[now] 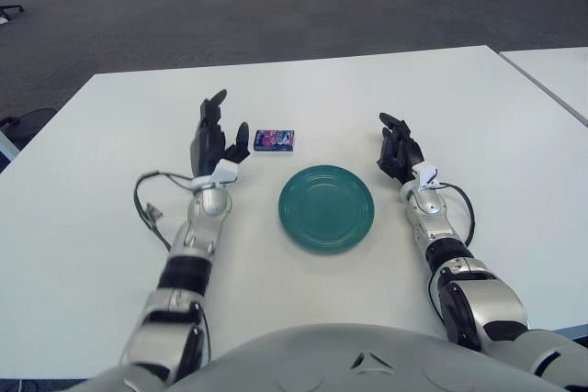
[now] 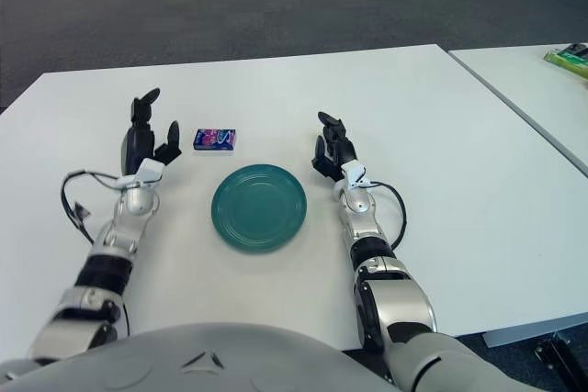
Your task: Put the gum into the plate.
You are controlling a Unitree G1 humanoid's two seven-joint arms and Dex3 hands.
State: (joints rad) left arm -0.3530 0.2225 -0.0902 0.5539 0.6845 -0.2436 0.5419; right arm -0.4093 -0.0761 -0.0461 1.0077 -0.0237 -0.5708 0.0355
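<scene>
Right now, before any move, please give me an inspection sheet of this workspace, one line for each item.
Surface: white table, flat.
Job's things: gum pack lies on the table beyond the green plate, apart from it; the plate holds nothing.
Clutter: nothing seen.
Hands: left hand open, beside the gum on its left, not touching it; right hand open, right of the plate.
Cables: black cable loops at the left forearm; another at the right forearm.
Surroundings: grey carpet; second white table on the right with a green thing on it.
</scene>
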